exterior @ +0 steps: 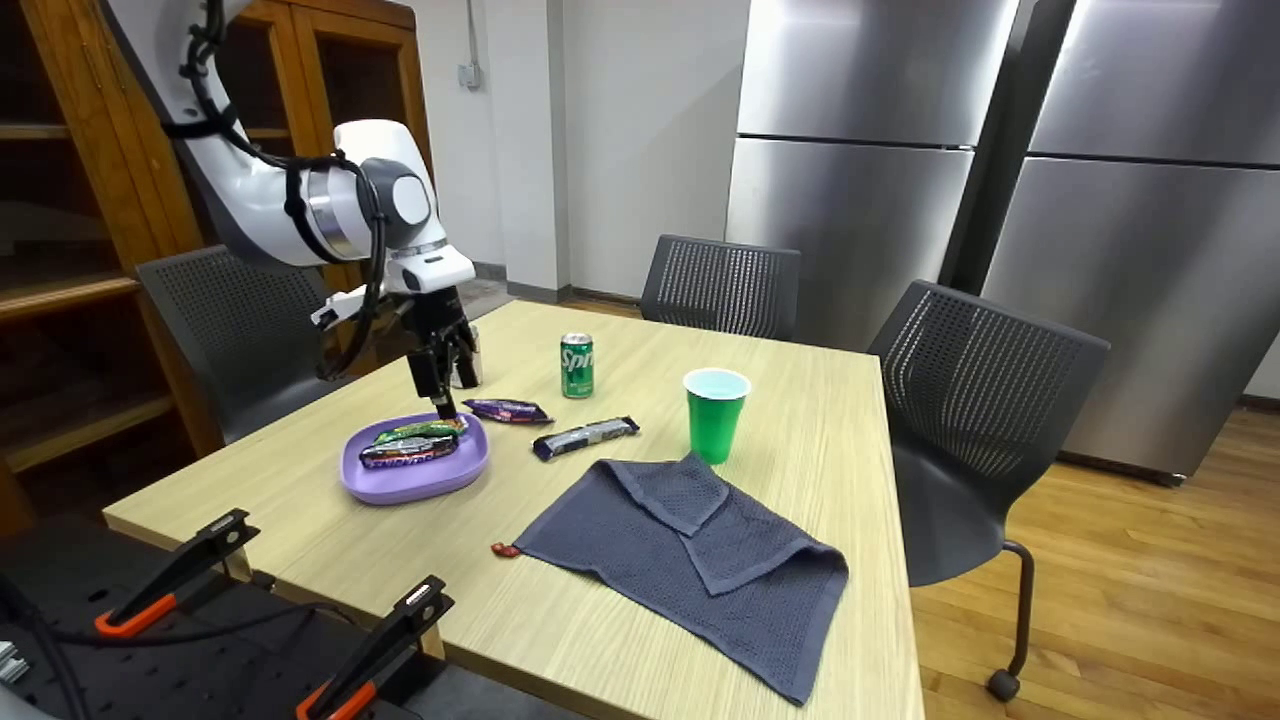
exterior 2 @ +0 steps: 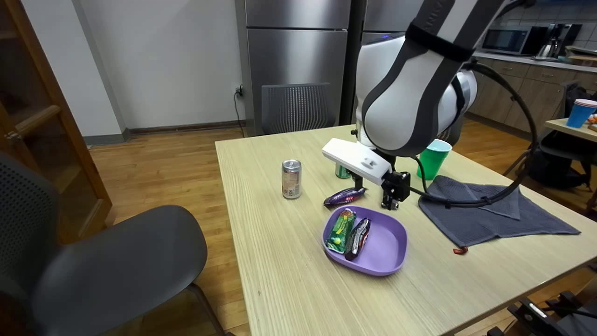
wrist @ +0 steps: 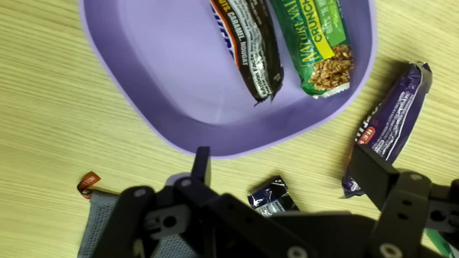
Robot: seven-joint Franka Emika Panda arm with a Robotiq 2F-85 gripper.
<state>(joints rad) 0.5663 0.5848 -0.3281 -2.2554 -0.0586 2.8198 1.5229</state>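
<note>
We saw the gripper (wrist: 287,166) spread wide near the tray (wrist: 161,64), a green bar (wrist: 312,39) and brown bar (wrist: 256,46) inside, a purple packet (wrist: 396,111) outside.

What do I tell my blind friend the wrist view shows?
Open gripper over a wooden table, near a purple plate holding a Snickers bar and a Nature Valley granola bar. Nearby lie a purple H-E-B bar, a dark-wrapped bar and a gray cloth.

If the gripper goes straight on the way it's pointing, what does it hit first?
Probably the purple-wrapped bar: one finger of the open gripper overlaps it in the wrist view. Depth is unclear, so the table or the purple dish's rim could come first.
</note>
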